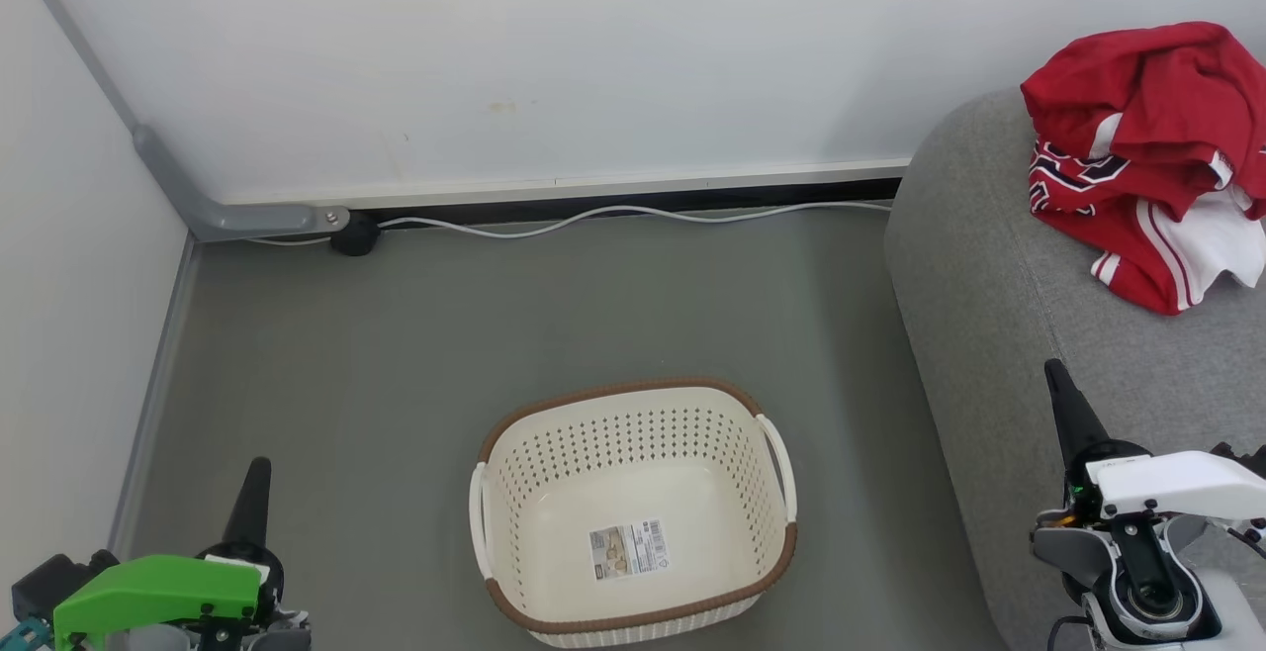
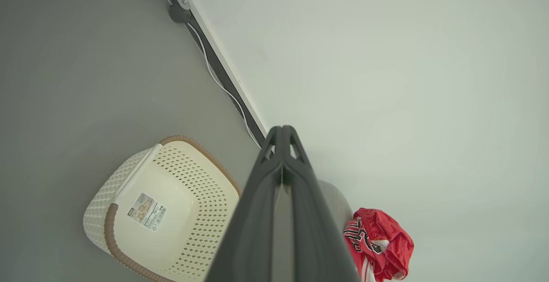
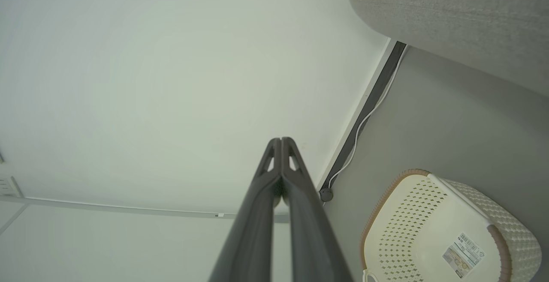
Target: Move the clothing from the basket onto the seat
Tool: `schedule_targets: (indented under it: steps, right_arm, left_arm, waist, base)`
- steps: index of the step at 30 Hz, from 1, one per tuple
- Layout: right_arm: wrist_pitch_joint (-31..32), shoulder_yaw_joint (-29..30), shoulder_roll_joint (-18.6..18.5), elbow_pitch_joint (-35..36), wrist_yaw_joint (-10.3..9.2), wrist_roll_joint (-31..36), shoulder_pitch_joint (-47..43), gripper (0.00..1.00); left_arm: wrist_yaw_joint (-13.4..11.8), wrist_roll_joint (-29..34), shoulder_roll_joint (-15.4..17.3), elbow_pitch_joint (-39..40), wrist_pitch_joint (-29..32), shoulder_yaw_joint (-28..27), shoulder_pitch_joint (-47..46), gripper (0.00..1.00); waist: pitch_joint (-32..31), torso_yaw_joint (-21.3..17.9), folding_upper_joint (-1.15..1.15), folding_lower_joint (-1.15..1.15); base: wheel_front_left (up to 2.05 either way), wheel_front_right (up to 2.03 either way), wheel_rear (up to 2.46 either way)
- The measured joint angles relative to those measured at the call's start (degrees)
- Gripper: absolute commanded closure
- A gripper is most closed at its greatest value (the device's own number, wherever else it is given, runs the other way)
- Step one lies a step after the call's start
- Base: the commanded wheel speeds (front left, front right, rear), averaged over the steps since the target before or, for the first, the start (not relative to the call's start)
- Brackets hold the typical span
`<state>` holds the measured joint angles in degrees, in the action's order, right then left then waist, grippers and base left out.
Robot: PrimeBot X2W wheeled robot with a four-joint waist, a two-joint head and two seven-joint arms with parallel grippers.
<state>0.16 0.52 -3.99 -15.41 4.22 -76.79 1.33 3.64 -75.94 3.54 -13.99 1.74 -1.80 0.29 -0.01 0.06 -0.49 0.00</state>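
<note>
In the head view, the cream perforated basket [image 1: 633,443] stands empty on the grey floor [image 1: 376,334], a label sticker [image 1: 628,549] on its bottom. The red clothing [image 1: 1152,151] lies in a crumpled heap on the grey seat [image 1: 979,265] at the right, well apart from the basket. The left fingers [image 1: 255,508] rise at the lower left, near the basket, and the right fingers [image 1: 1070,414] at the lower right, in front of the seat's rounded edge; both pairs are pressed together and hold nothing. A pale cable [image 1: 613,214] runs along the foot of the white wall [image 1: 593,57]. In the left wrist view, the closed dark fingers point towards the wall. The basket lies to their left with its sticker showing, and the clothing — red with white stripes and block lettering — sits at their lower right on the seat. In the right wrist view, the closed fingers meet at the tips with nothing between them; the basket sits at the lower right, the seat occupies the upper right corner, and a strip of the clothing shows at the top edge.
</note>
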Motion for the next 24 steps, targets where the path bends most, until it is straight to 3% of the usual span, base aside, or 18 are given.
schedule_targets:
  steps: [24]
  right_arm:
    - [4.01,4.89,0.30,-0.45,2.52,-16.71,1.81,1.00]
  left_arm:
    - [3.37,-15.91,-1.33,-2.04,4.35,-2.46,-3.75,1.00]
  waist:
    - [0.15,-0.05,0.00,0.00]
  base:
    - [0.00,0.00,0.00]
